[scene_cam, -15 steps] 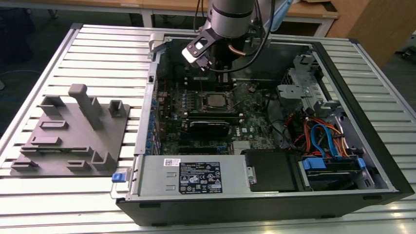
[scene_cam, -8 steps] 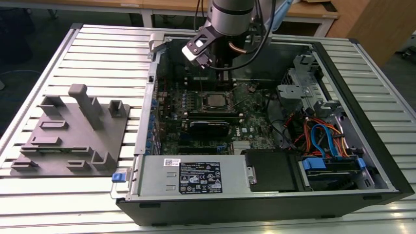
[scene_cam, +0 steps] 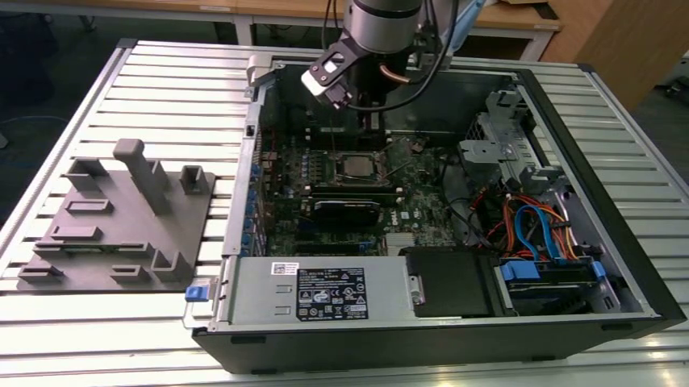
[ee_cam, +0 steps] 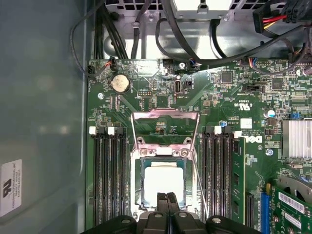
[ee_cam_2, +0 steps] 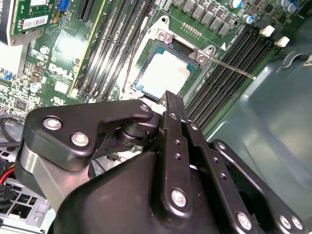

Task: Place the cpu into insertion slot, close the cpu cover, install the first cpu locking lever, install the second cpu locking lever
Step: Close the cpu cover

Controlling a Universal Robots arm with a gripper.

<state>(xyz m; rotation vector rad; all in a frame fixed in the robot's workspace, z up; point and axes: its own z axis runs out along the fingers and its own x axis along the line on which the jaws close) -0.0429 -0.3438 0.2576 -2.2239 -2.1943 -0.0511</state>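
One gripper (ee_cam: 166, 196), fingers pressed together | both wrist views: cpu (ee_cam: 163, 179) in insertion slot (ee_cam: 138, 168) | exterior view: grey fixture (scene_cam: 113, 218) beside case (scene_cam: 431, 343)

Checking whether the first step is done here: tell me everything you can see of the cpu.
The cpu is a small, flat, square chip with a pale silver metal top that glares under the light. It lies level inside the insertion slot, with the socket's dark edge showing around it, on the green board between rows of long black slots. The gripper, fingers shut, has its tip over one edge of the chip. Whether they touch cannot be told.
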